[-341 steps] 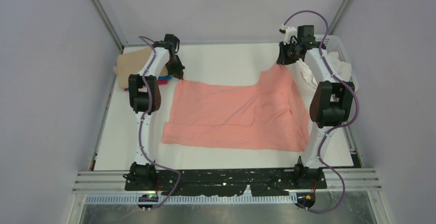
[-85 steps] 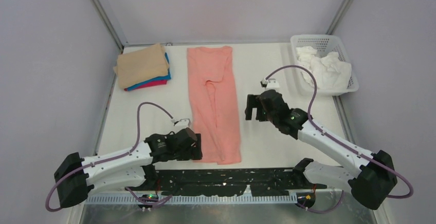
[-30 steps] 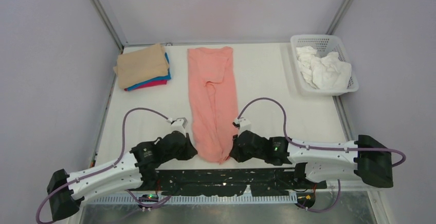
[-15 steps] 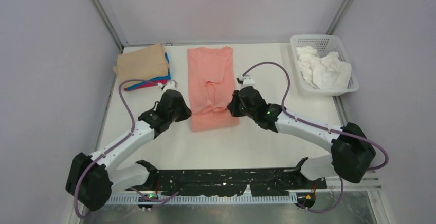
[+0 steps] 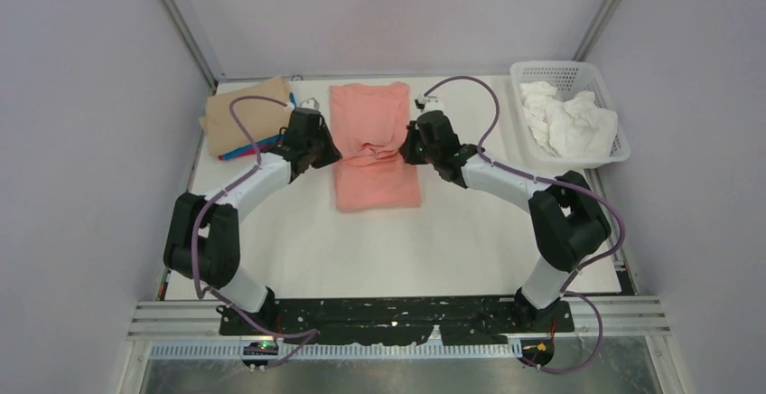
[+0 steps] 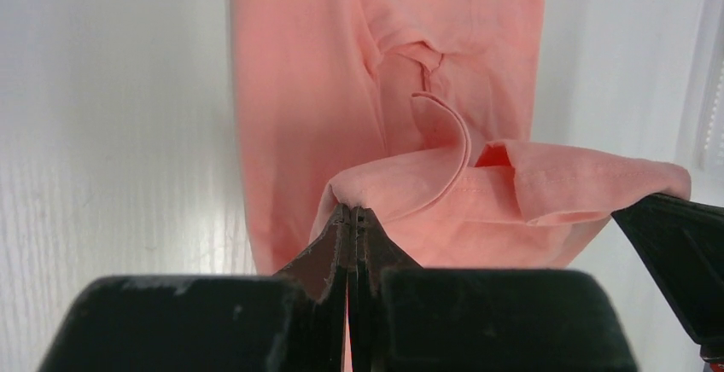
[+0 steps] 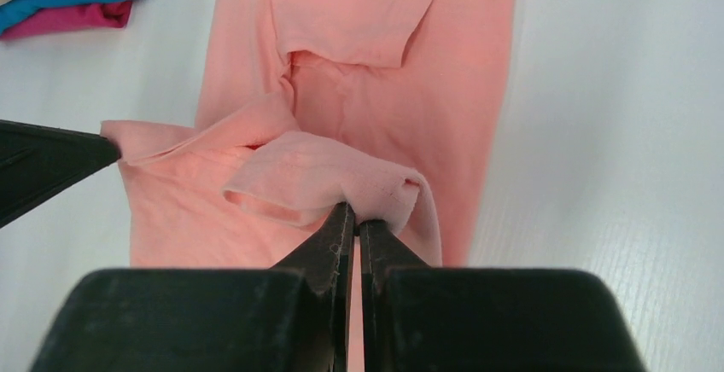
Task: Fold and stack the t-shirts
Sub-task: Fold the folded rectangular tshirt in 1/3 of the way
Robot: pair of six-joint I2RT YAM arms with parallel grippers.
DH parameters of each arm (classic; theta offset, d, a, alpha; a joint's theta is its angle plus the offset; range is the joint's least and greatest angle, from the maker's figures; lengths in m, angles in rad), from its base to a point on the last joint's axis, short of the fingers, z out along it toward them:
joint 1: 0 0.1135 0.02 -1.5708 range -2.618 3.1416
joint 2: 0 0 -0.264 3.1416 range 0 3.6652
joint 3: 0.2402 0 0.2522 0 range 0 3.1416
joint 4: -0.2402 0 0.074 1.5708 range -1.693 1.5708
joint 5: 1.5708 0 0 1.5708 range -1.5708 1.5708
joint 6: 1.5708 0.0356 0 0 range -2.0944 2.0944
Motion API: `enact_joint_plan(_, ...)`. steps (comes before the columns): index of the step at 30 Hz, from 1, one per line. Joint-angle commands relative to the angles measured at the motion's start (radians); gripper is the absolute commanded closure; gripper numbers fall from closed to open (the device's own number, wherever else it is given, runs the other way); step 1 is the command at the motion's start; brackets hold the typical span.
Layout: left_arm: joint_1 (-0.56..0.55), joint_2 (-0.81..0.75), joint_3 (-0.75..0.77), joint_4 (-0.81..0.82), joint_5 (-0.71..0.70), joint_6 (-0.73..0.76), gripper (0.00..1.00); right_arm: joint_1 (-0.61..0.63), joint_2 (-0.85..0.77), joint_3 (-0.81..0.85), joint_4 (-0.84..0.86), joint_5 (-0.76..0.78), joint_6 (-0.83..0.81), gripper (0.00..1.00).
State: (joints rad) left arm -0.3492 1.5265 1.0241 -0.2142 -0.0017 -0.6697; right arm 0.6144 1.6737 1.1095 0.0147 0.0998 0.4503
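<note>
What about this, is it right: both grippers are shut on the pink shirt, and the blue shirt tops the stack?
No: the tan shirt tops the stack, as the top external view shows. The left gripper and right gripper are shut on the pink shirt.

Top camera: above and behind me, looking down on the whole table [image 5: 406,249].
Left wrist camera: close behind my left gripper [image 6: 350,212], facing along it.
Right wrist camera: the same on my right gripper [image 7: 354,210].
Shared: all three see the pink shirt [image 5: 378,186] between my grippers.
</note>
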Motion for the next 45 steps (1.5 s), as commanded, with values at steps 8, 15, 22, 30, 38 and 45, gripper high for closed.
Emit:
enact_joint_plan(8, 0.069, 0.218, 0.209, -0.010, 0.076, 0.060, 1.00, -0.074, 0.166, 0.141, 0.091, -0.118, 0.004, 0.94)
enact_joint_plan(15, 0.089, 0.337, 0.331, -0.100, 0.111, 0.083, 1.00, -0.100, 0.249, 0.201, 0.095, -0.146, 0.025, 0.88)
enact_joint_plan(22, 0.102, 0.367, 0.381, -0.187, 0.102, 0.075, 0.59, -0.120, 0.302, 0.255, 0.070, -0.181, -0.003, 0.55)
enact_joint_plan(30, 0.103, 0.174, 0.243, -0.165, 0.148, 0.041, 0.00, -0.114, 0.185, 0.178, 0.039, -0.181, -0.046, 0.01)
enact_joint_plan(38, 0.021, 0.153, 0.108, -0.012, 0.478, -0.004, 0.00, -0.109, 0.028, -0.097, 0.091, -0.263, 0.103, 0.05)
enact_joint_plan(45, -0.020, 0.168, -0.014, -0.010, 0.462, -0.012, 0.00, -0.108, 0.023, -0.201, 0.082, -0.340, 0.196, 0.02)
